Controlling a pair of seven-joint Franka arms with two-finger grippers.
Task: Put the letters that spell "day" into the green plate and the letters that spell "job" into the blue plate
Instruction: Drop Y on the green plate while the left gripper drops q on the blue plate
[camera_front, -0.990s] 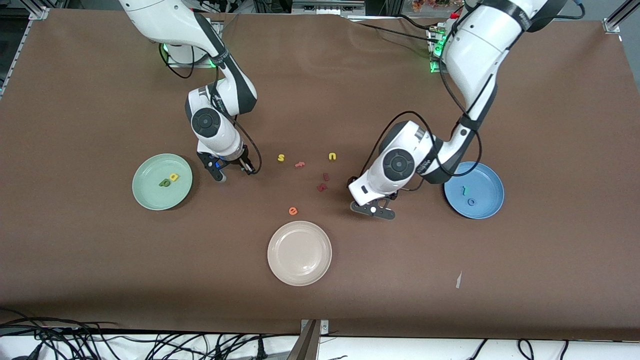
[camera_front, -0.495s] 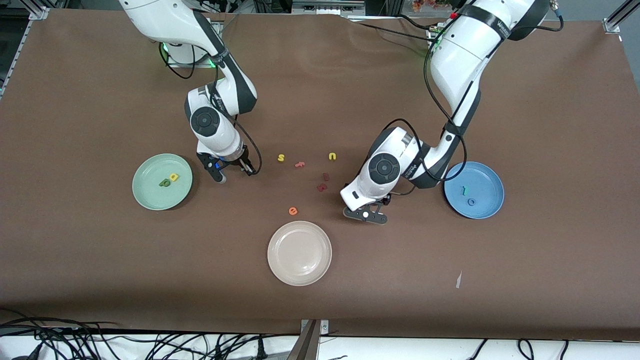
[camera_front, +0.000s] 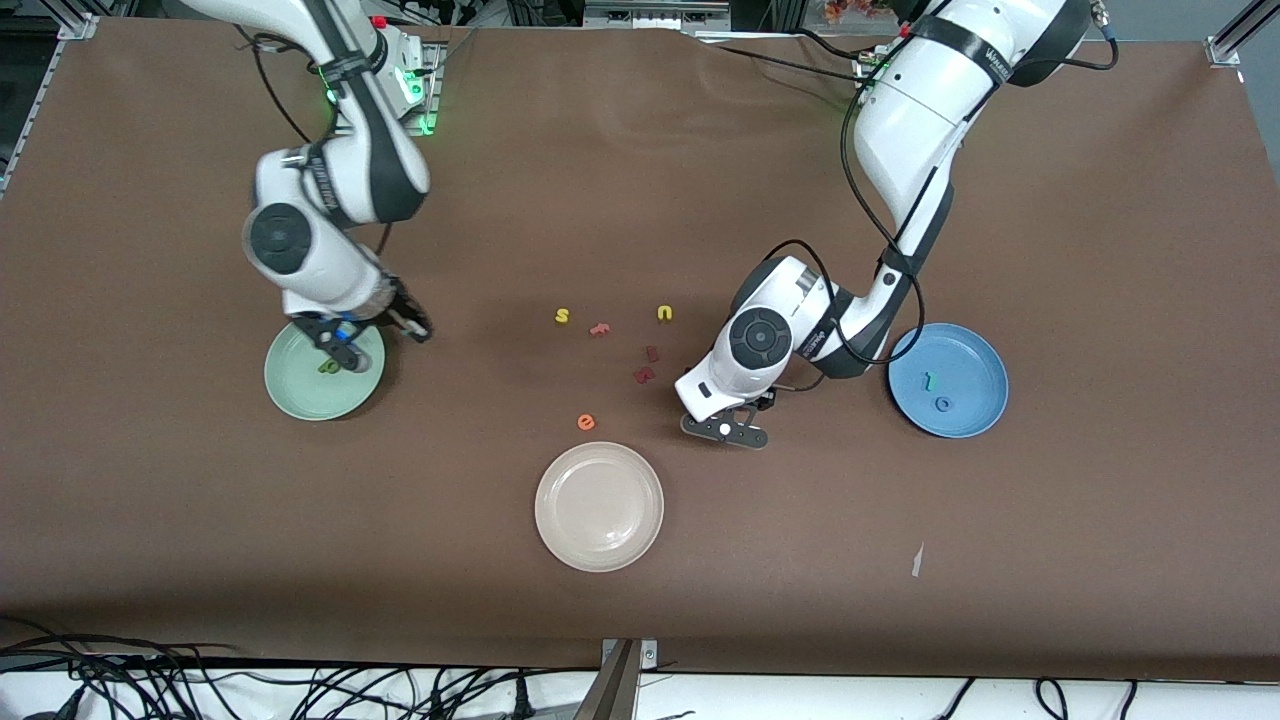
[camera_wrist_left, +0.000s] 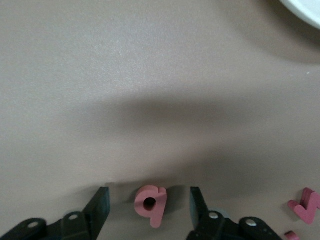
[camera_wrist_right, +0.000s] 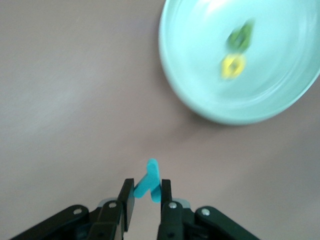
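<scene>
Our right gripper (camera_wrist_right: 147, 196) pinches the teal y (camera_wrist_right: 149, 182) in its jaws over the table beside the green plate (camera_front: 300, 395). Our left gripper (camera_wrist_left: 149, 212) sits on the tabletop (camera_front: 900, 150), jaws spread around the pink b (camera_wrist_left: 150, 204).

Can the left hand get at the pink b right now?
Probably yes: the left hand is low over the table, open, with the b lying flat between its fingers and nothing blocking.

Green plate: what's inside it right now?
The green plate holds the dark green d and the yellow a. In the front view the right gripper, holding the teal y, covers the a.
</scene>
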